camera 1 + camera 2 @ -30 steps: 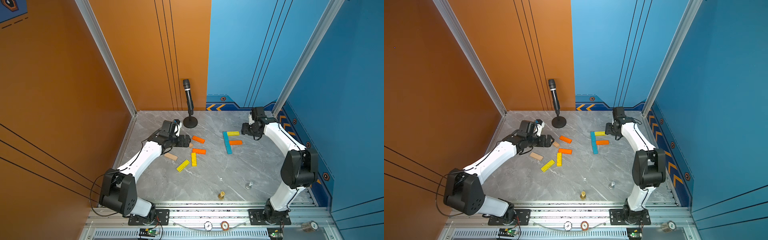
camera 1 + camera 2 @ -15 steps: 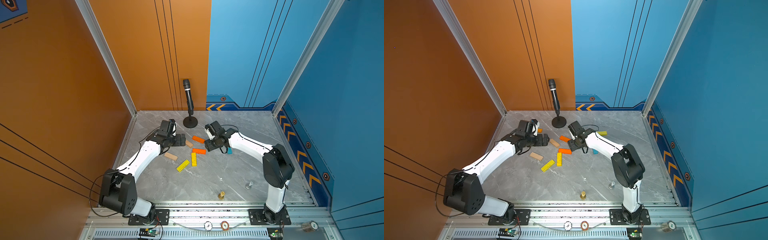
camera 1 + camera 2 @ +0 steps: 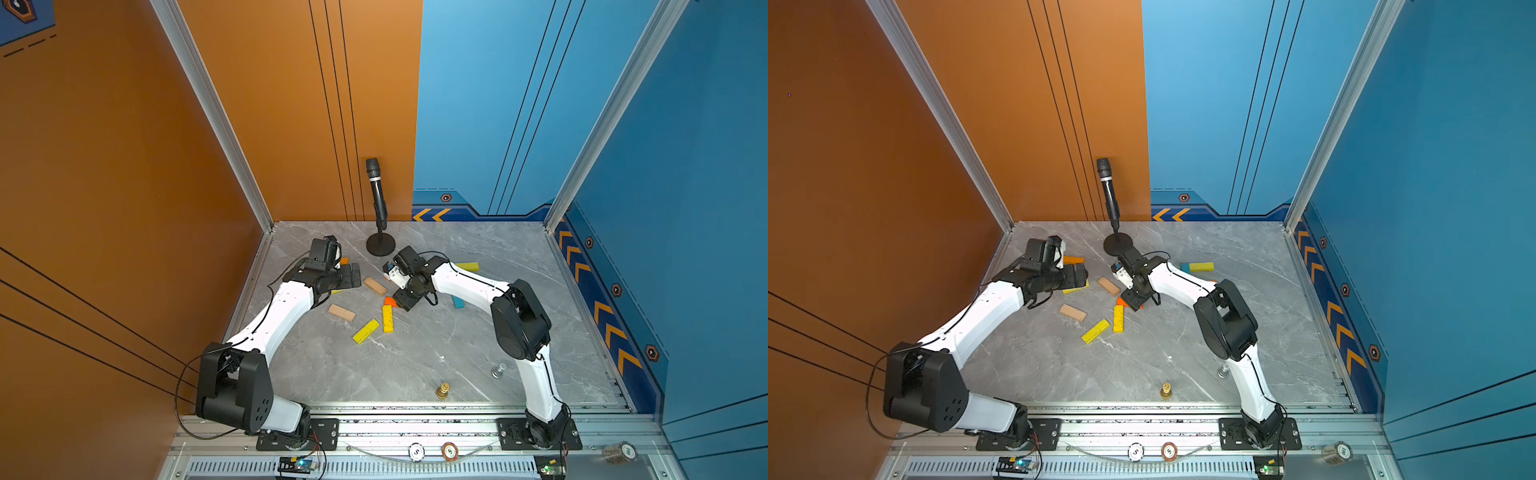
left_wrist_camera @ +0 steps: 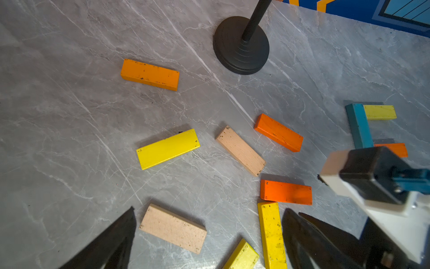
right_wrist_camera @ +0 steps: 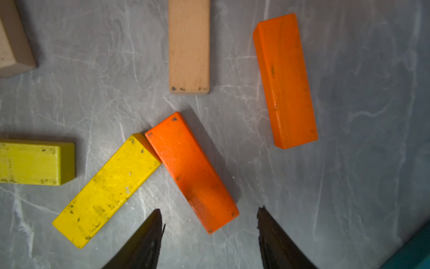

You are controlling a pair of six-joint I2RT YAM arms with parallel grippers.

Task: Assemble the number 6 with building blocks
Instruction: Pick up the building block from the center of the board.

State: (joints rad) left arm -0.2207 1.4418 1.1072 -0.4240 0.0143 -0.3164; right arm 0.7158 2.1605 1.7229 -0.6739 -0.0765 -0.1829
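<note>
The building blocks lie flat on the grey marble table (image 3: pixel 415 357). A loose cluster holds two tan bars (image 3: pixel 375 286) (image 3: pixel 341 312), two yellow bars (image 3: pixel 387 318) (image 3: pixel 366 331) and orange ones. My right gripper (image 5: pixel 210 209) is open, low over this cluster, and the near end of an orange bar (image 5: pixel 192 172) lies between its fingertips, ungripped. That bar touches a yellow bar (image 5: pixel 107 189). My left gripper (image 4: pixel 210 210) hangs wide open and empty beside a tan bar (image 4: pixel 173 228). Further right, a blue bar (image 4: pixel 359 125), a yellow bar (image 4: pixel 379 112) and an orange bar (image 4: pixel 393 149) form a partial figure.
A black microphone on a round stand (image 3: pixel 380 245) rises at the back middle, close behind both grippers. A gold chess piece (image 3: pixel 442 390) and a silver one (image 3: pixel 498 370) stand near the front edge. Orange and blue walls close in three sides.
My right arm swung from the partial figure at the right over to the loose cluster and came down over the orange bar. My left gripper drew back a little, still open.
</note>
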